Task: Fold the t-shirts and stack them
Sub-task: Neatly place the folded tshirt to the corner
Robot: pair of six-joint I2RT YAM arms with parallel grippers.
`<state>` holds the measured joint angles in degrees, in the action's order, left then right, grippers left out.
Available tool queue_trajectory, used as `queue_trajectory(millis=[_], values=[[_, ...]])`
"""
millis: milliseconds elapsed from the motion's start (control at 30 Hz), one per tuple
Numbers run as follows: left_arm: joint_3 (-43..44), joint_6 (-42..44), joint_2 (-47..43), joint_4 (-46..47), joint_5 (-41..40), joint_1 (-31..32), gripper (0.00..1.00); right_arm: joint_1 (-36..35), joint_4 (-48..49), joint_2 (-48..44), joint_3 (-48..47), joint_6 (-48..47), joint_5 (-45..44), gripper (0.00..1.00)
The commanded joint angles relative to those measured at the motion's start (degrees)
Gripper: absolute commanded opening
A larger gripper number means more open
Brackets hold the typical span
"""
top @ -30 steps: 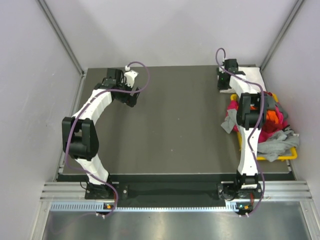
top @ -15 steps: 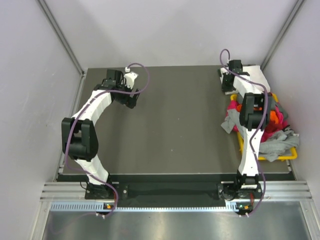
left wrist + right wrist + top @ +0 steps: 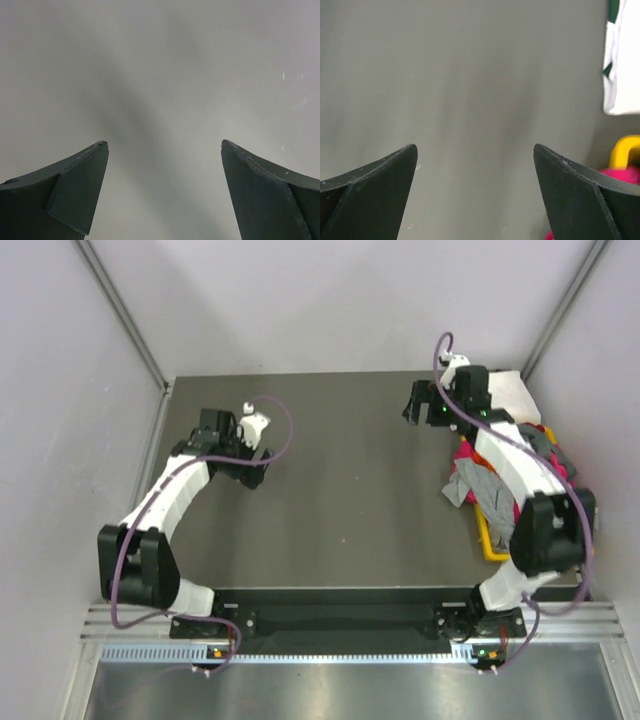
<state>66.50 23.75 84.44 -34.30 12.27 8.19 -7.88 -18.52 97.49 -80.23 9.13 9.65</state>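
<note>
Shirts: white t-shirt lies flat at the far right corner of the table; heap of t-shirts (grey, pink) sits in the yellow bin at the right edge | Right gripper: you have it spread wide and empty over bare table, just left of the white t-shirt | Left gripper: fingers wide apart, empty, over the table's left side.

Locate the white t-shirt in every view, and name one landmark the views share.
Top external: white t-shirt lies at the far right corner of the table, beyond the bin.
Left wrist: not in it.
Right wrist: at the upper right edge.
Shared landmark: yellow bin, next to the shirt in both.
</note>
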Motion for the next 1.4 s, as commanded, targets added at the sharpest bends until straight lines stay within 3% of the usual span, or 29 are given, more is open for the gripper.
queue_trajectory(millis=[0, 300, 533, 767, 1367], values=[[-7.4, -1.2, -5.7, 1.1, -1.8, -0.5, 0.99, -2.3, 8.1, -11.2, 11.4, 4.6, -0.3, 1.0], [-22.9, -6.9, -17.9, 5.5, -6.8, -0.5, 0.99, -7.4, 6.8, -38.1, 36.2, 11.6, -6.6, 1.0], [-28.8, -9.0, -21.7, 10.4, -11.7, -0.7, 0.99, -7.4, 0.4, -51.6, 45.9, 12.8, -12.1, 1.0], [-29.8, -9.4, -22.6, 11.5, -11.8, -0.9, 0.99, -7.4, 1.1, -55.0, 50.5, 13.0, -13.3, 1.0], [-30.7, -7.8, -21.9, 11.5, -14.0, -1.2, 0.99, -7.4, 2.9, -53.1, 51.0, 11.4, -14.0, 1.0]])
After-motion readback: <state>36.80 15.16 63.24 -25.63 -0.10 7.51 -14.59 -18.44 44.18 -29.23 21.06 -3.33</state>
